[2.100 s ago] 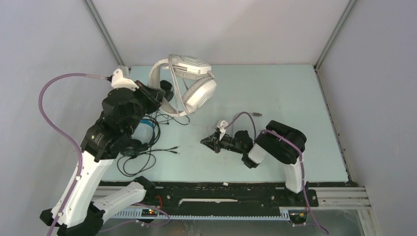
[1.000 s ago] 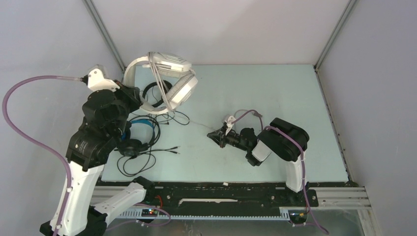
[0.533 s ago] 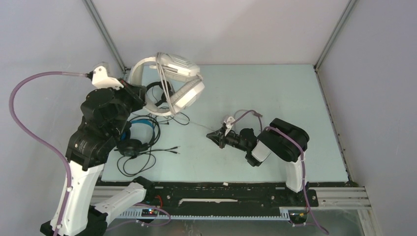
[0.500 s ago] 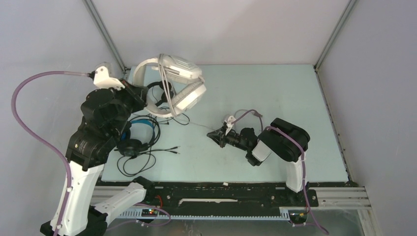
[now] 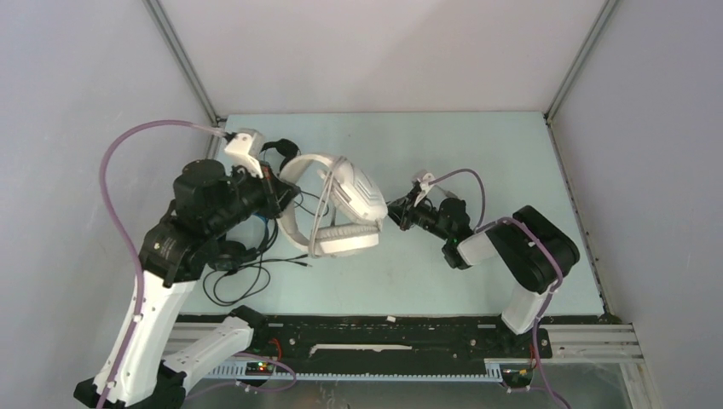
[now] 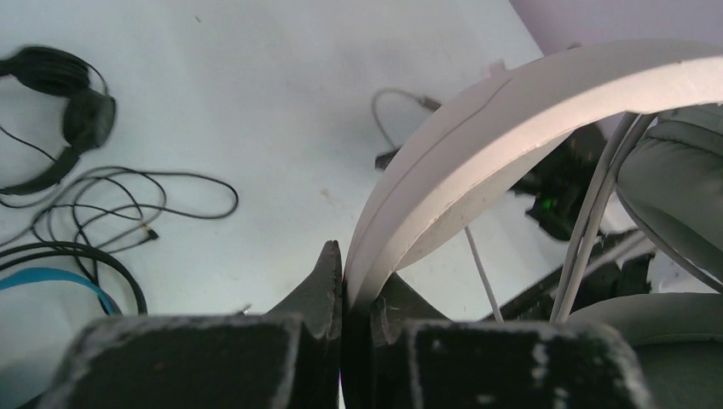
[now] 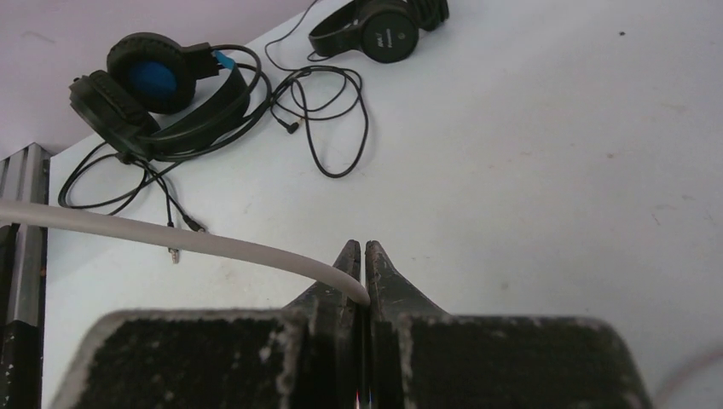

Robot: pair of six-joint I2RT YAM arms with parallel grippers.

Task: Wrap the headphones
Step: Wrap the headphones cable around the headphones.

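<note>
Broadly, I had split the job between the two arms. At the left of the desk point(image 5: 477, 153) lay the bulkier black headset point(image 7: 153, 89) with its blue lining and, farther back, the slim black headset point(image 7: 384, 30). Both were well apart from the working area, their dark leads sprawled in loose loops and not yet wrapped, as far as I could judge.

Next to them, the left claw point(image 6: 354, 281) was closed tight on the headband point(image 6: 477, 145) of the white headset point(image 5: 341, 209), its fingers pinching the band edge-on with no gap showing. I judged that grip was there to carry the headset above the desk near the middle and to turn it like a spool. Pale strands already crossed between the cups.

From there the pale cable point(image 7: 170, 234) ran out to the right, drawn in a long, nearly straight line. The right claw point(image 7: 365, 273) was shut on it, the cable nipped between the very tips. Holding it out to the side that way looked meant to keep the line taut and off the desk, so that each turn of the headset would lay cable down snugly. I could not tell how much cable lay beyond the right claw.
</note>
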